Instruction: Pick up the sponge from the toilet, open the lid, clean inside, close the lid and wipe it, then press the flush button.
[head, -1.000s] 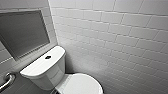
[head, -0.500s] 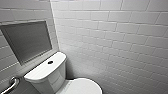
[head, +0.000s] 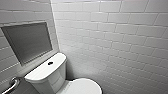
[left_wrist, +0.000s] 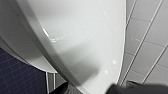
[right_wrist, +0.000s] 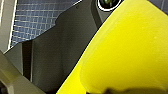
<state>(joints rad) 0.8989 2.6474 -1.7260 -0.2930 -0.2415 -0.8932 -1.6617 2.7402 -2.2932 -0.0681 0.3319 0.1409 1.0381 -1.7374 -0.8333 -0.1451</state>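
Leftmost in the head view, a metal grab rail (head: 11, 85) at the lower edge; grey recessed panel (head: 27, 41) above it; toilet (head: 50, 77), flush button (head: 50, 63) centred on its tank top; lid (head: 83, 87) lying down; white tiled wall (head: 120, 42) at right. Left wrist: glossy toilet ceramic close, dark blue floor tiles (left_wrist: 17, 80) beside it. Right wrist: sponge (right_wrist: 125, 55) close against the camera; whether either pincer is spread or pinching cannot be told.
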